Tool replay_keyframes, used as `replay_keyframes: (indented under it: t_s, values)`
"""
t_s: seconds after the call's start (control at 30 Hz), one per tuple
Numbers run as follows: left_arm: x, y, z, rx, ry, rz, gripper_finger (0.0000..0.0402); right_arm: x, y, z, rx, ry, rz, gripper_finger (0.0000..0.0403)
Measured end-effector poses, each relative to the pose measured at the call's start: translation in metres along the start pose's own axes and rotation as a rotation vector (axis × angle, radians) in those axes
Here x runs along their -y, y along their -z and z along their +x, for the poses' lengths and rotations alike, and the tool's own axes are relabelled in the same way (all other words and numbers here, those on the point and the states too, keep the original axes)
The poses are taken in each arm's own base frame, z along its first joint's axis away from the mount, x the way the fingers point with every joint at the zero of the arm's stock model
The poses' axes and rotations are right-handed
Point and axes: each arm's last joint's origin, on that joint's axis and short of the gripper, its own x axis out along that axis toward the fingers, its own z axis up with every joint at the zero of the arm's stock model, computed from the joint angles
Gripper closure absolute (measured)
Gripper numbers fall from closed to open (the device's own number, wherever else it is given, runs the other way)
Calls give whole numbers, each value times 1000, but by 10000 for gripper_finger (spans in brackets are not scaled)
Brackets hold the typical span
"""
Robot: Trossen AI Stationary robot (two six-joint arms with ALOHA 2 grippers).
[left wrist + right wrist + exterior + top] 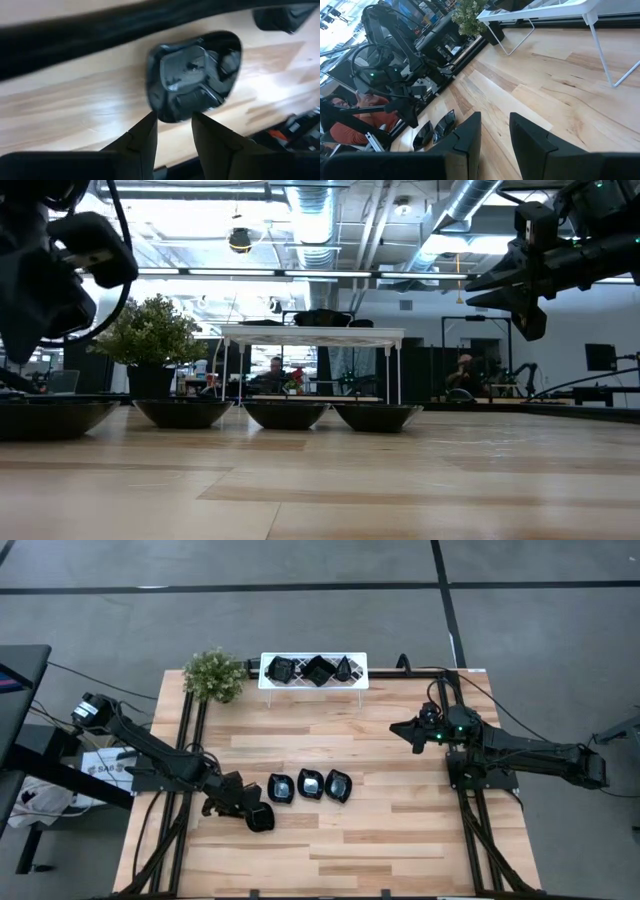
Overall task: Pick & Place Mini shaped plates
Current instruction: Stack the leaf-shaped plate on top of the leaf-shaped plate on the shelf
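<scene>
The landmark here is the white rack [313,671] at the far edge of the table [400,830], beside a small green plant [214,675]; three black mini plates already sit on top of it. Nearer the front, well apart from the rack, three more plates [309,785] lie in a short row on the wood. A fourth plate [260,818] sits a little nearer the front than that row, on the side away from the rack, and the left gripper [250,814] is at it. In the left wrist view the two dark fingers [145,137] stand apart with the near rim of this glossy plate [192,75] just between their tips; whether they press on the rim or merely straddle it I cannot tell. So the step in hand looks like picking up this fourth plate. The next move probably calls for closing firmly on the thin rim, lifting clear of the wood, and carrying the plate over the row toward the rack without knocking its neighbours. The right gripper [412,732] hovers above the table, nearer the rack than the row, its fingers apart and empty.
</scene>
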Motion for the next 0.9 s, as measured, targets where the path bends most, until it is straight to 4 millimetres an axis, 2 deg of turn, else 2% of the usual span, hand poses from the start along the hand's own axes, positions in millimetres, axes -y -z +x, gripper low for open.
replay_keyframes:
  t_s: [0.37,0.6,0.9]
  values:
    - [-17,-10,7,43,-66,-26,279,0,0,0,-1,1,0,305]
    - [-13,-10,7,76,-8,-21,279,0,0,0,-1,1,0,305]
    - [-20,-15,11,95,-4,-20,279,0,0,0,-1,1,0,305]
